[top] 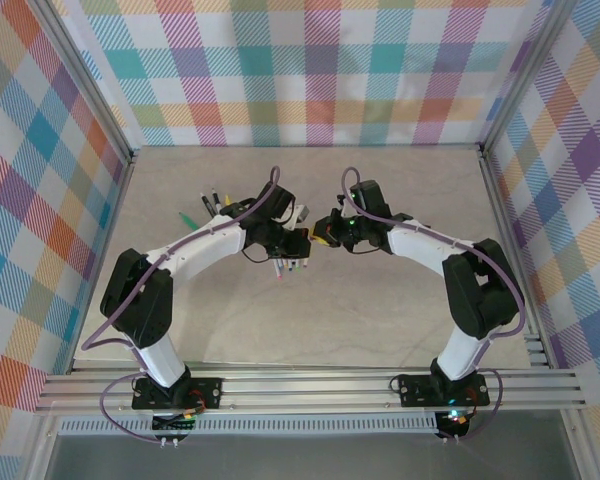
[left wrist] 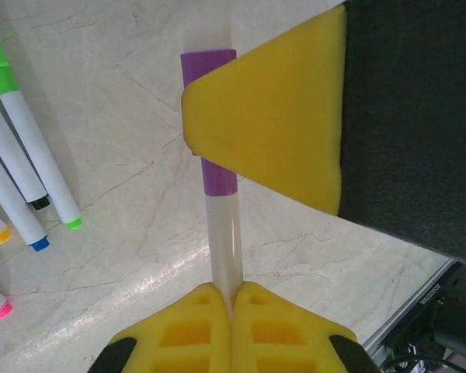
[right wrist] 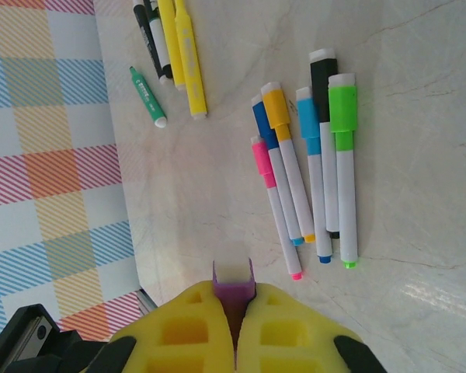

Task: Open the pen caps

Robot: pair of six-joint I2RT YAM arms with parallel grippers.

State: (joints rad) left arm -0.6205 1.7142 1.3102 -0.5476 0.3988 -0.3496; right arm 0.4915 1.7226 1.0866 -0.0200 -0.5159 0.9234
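Observation:
My left gripper (left wrist: 233, 294) is shut on the white barrel of a pen (left wrist: 224, 241) held above the table. The pen's purple cap (left wrist: 217, 177) sits on the barrel's far end. A yellow finger (left wrist: 272, 124) of my right gripper presses against that cap. In the right wrist view my right gripper (right wrist: 234, 301) is shut on the purple cap (right wrist: 233, 284). From above, the left gripper (top: 302, 241) and the right gripper (top: 324, 234) meet tip to tip at the table's middle.
Several white-barrelled pens (right wrist: 307, 171) with pink, blue, orange, black and green caps lie side by side on the marble tabletop (right wrist: 419, 155). Yellow pens (right wrist: 188, 54), a black pen (right wrist: 151, 35) and a short green one (right wrist: 146, 95) lie near the plaid wall (right wrist: 46, 155).

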